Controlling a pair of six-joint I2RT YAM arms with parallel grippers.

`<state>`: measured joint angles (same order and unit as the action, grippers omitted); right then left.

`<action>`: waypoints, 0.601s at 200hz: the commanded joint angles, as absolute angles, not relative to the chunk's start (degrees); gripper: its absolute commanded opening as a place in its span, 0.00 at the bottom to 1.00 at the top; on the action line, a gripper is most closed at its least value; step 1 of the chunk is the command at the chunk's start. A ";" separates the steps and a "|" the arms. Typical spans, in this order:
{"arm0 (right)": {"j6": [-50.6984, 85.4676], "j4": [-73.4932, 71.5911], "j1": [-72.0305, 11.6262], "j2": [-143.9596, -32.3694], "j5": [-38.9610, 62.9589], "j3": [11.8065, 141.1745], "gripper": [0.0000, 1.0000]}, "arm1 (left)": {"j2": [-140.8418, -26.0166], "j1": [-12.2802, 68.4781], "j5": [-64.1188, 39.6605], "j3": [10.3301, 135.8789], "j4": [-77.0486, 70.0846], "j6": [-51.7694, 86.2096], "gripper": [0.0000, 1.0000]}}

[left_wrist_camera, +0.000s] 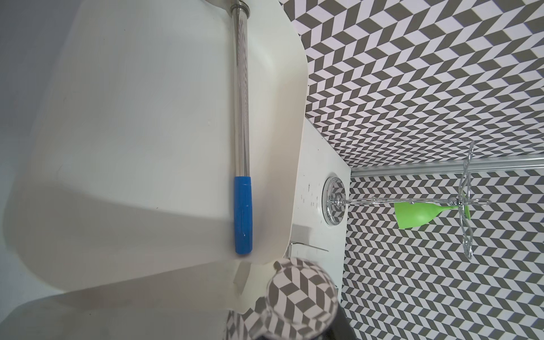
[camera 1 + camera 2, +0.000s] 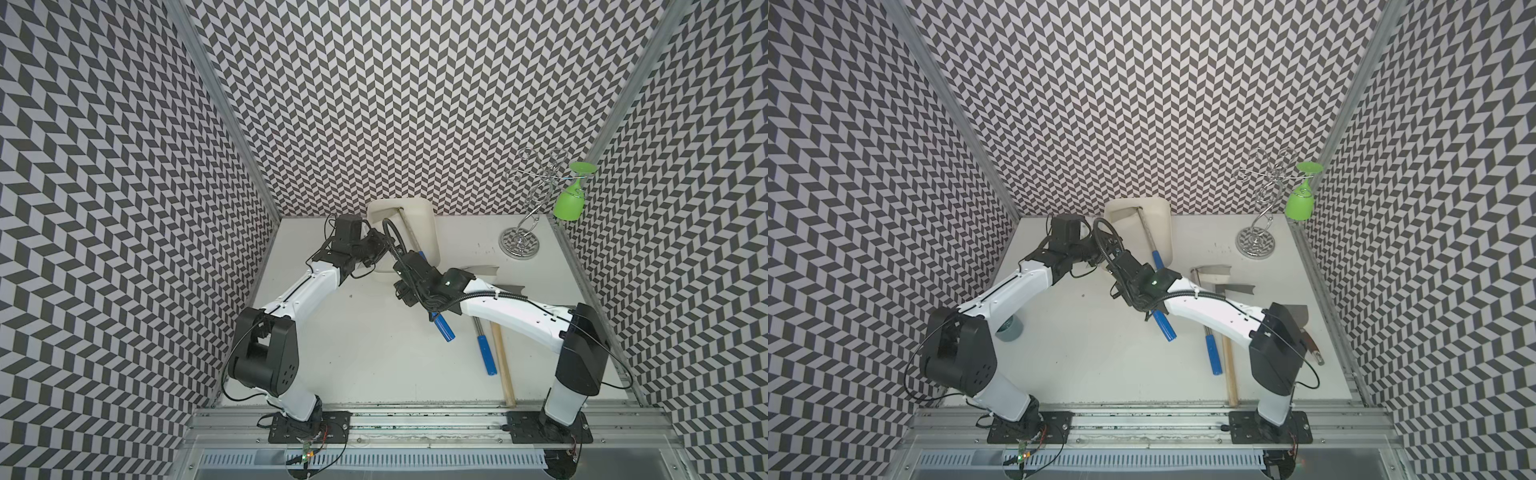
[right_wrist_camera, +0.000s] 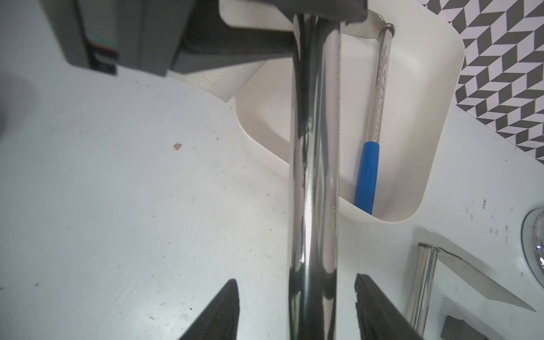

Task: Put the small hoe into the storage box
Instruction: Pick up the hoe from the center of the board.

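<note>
Hoe (image 2: 443, 329) hangs slanted over mid-bench. Its blue grip juts toward the front from under the right arm, and its chrome shaft (image 3: 313, 176) runs back toward the box. Both arms rise from the front rail, fold at the elbow and lean inward, wrists nearly meeting. The right tool (image 3: 295, 279) straddles the shaft, its fingers (image 3: 223, 312) spread with a gap on each side, gripping nothing. Farther back, at the box's near end, the left tool (image 2: 375, 249) appears clamped on the hoe's blade end. The white bench (image 2: 365, 357) is scuffed. To the right on it lie a blue-gripped implement (image 2: 486, 353) and a wooden handle (image 2: 503, 370). The cream box (image 2: 435, 239) sits at the back by the wall and holds a second implement (image 1: 243, 217) with a blue grip along one side. A wire rack (image 2: 519, 243) with a green glass (image 2: 567, 203) stands at far right. Chevron walls (image 2: 374, 104) enclose all.
</note>
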<state>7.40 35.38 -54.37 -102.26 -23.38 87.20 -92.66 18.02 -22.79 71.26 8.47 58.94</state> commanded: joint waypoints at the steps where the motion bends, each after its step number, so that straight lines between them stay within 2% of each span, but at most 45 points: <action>1: 6.64 33.65 -54.54 -103.01 -26.43 86.34 0.49 | -91.73 18.35 -25.18 73.66 7.56 59.95 0.00; 12: 6.70 33.56 -54.57 -103.01 -27.24 86.37 0.37 | -91.39 18.36 -25.06 73.11 7.15 59.90 0.00; 36: 6.83 33.53 -54.55 -102.53 -28.63 86.40 0.00 | -90.77 18.28 -25.32 71.95 6.23 59.81 0.00; 49: 6.66 33.65 -54.56 -102.14 -28.18 86.60 0.00 | -90.62 18.36 -25.40 71.53 6.00 59.32 0.00; 78: 6.44 33.79 -54.57 -100.91 -26.03 86.90 0.00 | -89.52 18.29 -26.32 70.66 2.78 56.33 0.40; 93: 6.75 34.18 -54.47 -100.69 -23.97 87.37 0.00 | -88.05 18.28 -26.91 69.12 -0.95 55.26 0.51; 120: 8.80 36.57 -52.94 -101.75 -19.16 90.08 0.00 | -85.42 18.10 -27.40 67.90 -5.47 53.22 0.64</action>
